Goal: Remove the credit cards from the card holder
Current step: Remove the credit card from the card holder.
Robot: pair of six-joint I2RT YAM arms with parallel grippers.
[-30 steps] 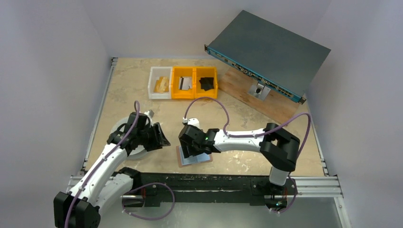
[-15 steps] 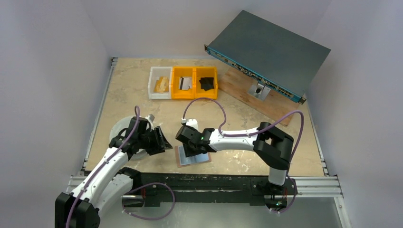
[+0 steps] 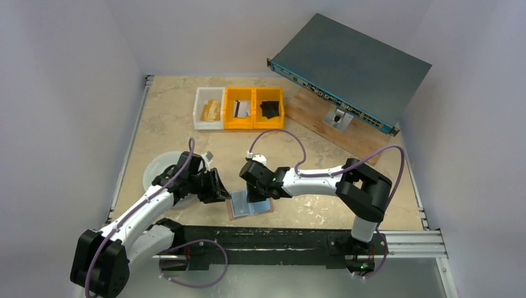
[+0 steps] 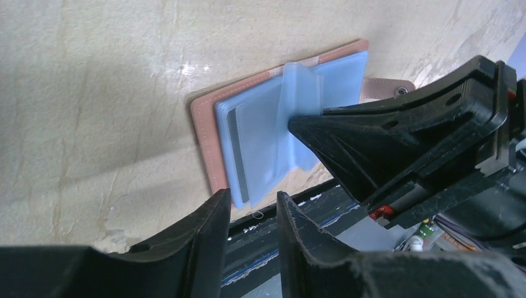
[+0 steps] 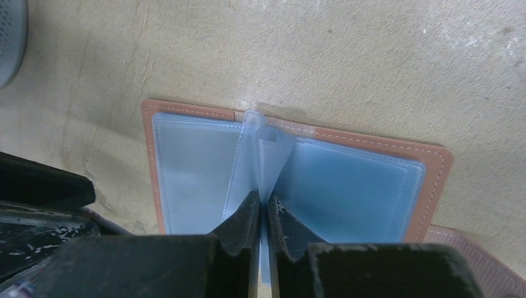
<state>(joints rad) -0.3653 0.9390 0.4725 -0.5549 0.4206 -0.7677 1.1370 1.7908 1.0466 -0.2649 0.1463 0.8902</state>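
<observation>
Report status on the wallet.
Right fingers shut on middle sleeve of wallet. Left fingers open, empty, beside it. Wallet open flat on table. Nothing blocking.

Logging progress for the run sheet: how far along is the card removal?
Done: card holder lies open flat. In hand: right gripper pinches the upright clear sleeve; left gripper hovers open at the holder's edge, holding nothing. Left: all the pulling; no card lies loose beside it, and a grey card edge shows inside a pocket.

Pinkish-tan card holder (image 5: 434,186) with white stitching and pale blue sleeves (image 5: 192,174), beige mottled table (image 5: 372,62), yellow bins (image 3: 239,91)
</observation>
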